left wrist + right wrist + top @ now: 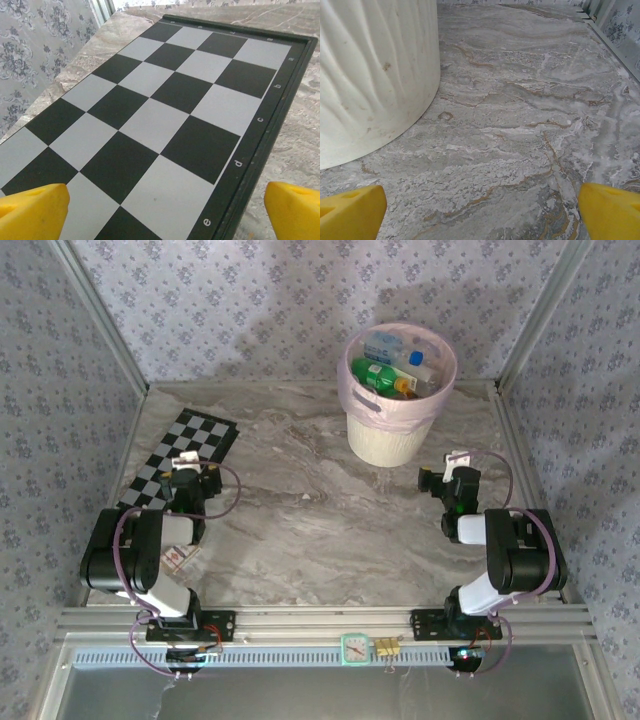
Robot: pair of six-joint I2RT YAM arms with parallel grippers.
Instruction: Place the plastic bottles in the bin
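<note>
Marbled bench [320, 530], with the left gripper [165, 212] spread wide and empty over a checkered board [165, 110], the right gripper [482, 212] spread wide and empty just beside the bin [385, 435], and farther back every bottle [385, 372] in sight lying inside it, so the task looks finished.

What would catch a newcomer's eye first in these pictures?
The round white bin lined with a pale pink plastic bag, at the far middle-right of the marble table, holds clear, blue-capped and green plastic bottles. A black-and-white checkered board lies flat at the table's left edge.
</note>
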